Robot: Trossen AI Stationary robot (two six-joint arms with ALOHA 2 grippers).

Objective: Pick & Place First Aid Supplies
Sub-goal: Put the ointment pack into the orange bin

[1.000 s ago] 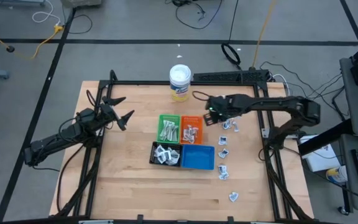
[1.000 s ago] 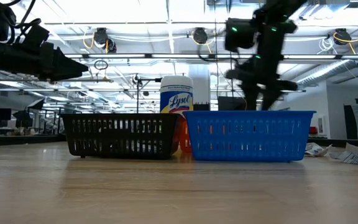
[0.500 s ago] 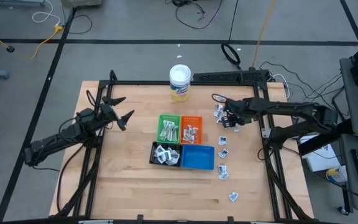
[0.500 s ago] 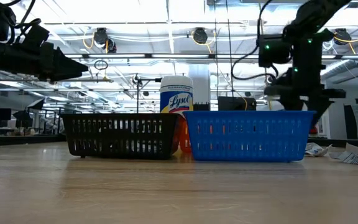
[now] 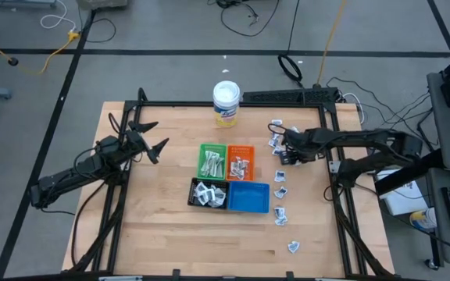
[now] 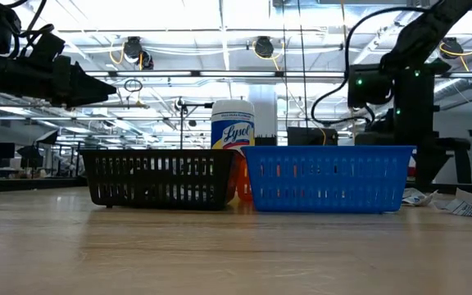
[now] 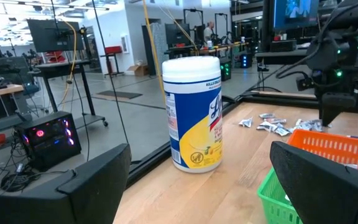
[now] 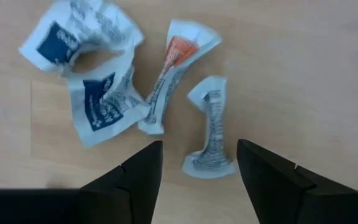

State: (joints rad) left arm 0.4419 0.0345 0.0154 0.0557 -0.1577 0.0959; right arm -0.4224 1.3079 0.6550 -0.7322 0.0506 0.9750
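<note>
Jaws of right gripper (image 8: 197,171) parted, empty, over bench (image 8: 303,68); slim packet (image 8: 209,127) lies just ahead between fingers (image 8: 138,180), three more packets (image 8: 104,99) beside it. Left gripper (image 5: 151,136) jaws wide apart, well away.

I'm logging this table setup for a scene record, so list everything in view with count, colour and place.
Small plastic trays: four, green, orange, black, blue; clustered mid-table.
Packets in trays: several, white-grey; in green, orange and black trays; none visible in the blue one.
Loose first aid packets: about ten, white-grey with dark print, one with orange print; scattered on the table's right side.
Wipes tub: one, white lid, yellow label; far table edge.
Wooden table: one, light wood.
Left gripper: open, idle over the table's left.
Right gripper: open, above the far loose packets.
</note>
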